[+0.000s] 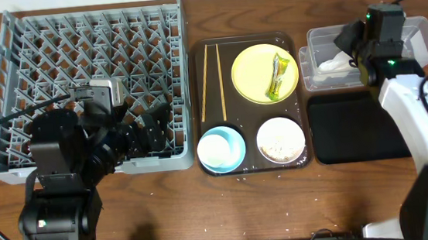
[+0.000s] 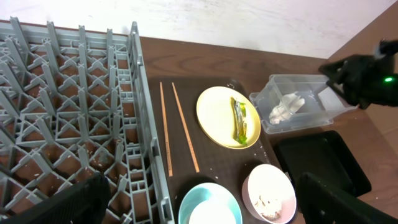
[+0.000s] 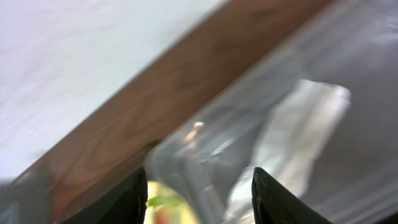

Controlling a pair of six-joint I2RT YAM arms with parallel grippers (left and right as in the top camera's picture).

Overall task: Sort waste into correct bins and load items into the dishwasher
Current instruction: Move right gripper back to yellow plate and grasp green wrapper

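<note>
My right gripper (image 1: pixel 350 46) hangs open over the clear tub (image 1: pixel 416 36), nothing between its fingers (image 3: pixel 121 202). The crumpled white napkin (image 1: pixel 332 64) lies loose in the tub, blurred in the right wrist view (image 3: pixel 298 137). On the brown tray (image 1: pixel 243 47) lie the chopsticks (image 1: pixel 211 81), the yellow plate (image 1: pixel 253 74) with the green-and-yellow wrapper (image 1: pixel 278 75), a light blue bowl (image 1: pixel 236 151) and a white bowl (image 1: pixel 281 140) holding rice scraps (image 2: pixel 268 204). My left gripper (image 1: pixel 149 129) is open wide above the front right corner of the grey dish rack (image 1: pixel 86 77).
The glossy black tray (image 1: pixel 354 127) sits just in front of the clear tub, at the right of the brown tray. My right arm's white links (image 1: pixel 425 132) reach across it. The rack almost touches the brown tray's left edge.
</note>
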